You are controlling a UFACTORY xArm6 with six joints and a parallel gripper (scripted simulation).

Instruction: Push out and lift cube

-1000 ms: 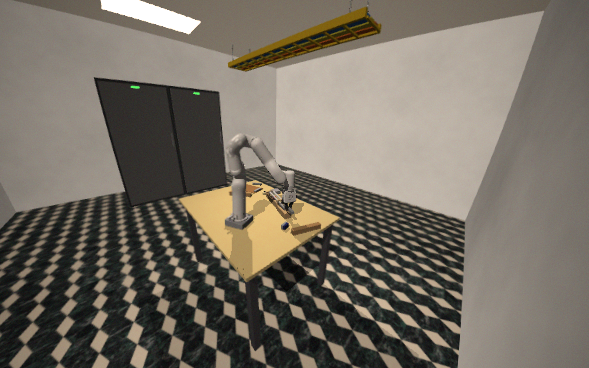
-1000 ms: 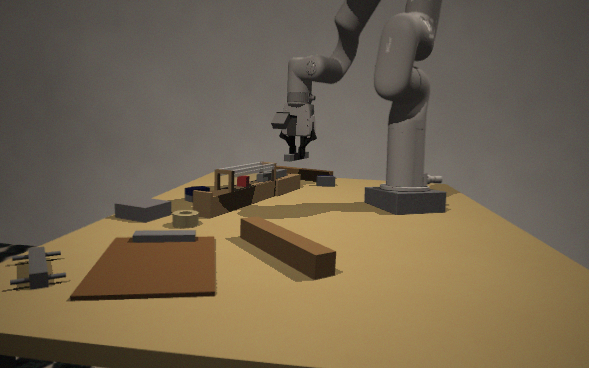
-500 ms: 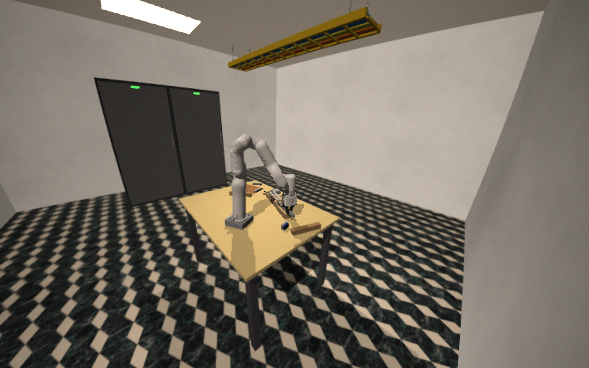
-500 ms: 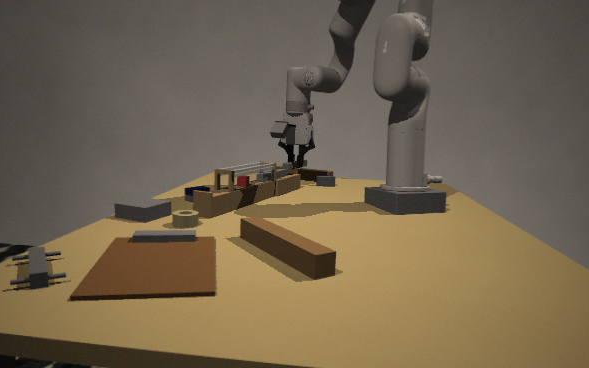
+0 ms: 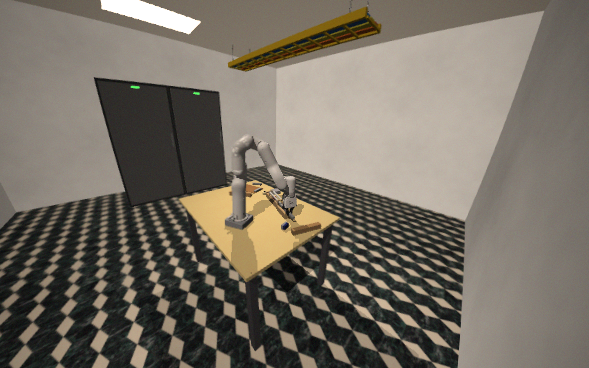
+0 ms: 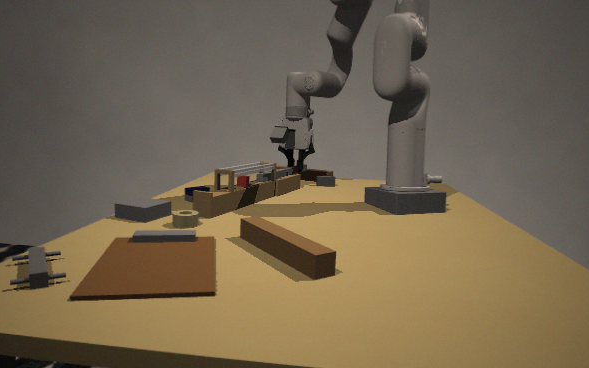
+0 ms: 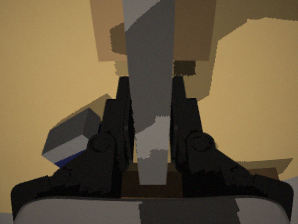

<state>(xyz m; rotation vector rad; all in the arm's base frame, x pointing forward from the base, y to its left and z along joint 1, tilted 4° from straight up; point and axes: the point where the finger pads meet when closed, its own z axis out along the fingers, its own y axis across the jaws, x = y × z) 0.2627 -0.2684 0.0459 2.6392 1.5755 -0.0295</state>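
Bare lab room; arm (image 5: 257, 155) on table (image 5: 267, 250)

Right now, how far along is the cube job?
Done: the gripper is shut on a long grey bar, its pushing tool, at the far end of the channel. In hand: lining the bar up. Left: the red cube sits inside, unpushed and unlifted.
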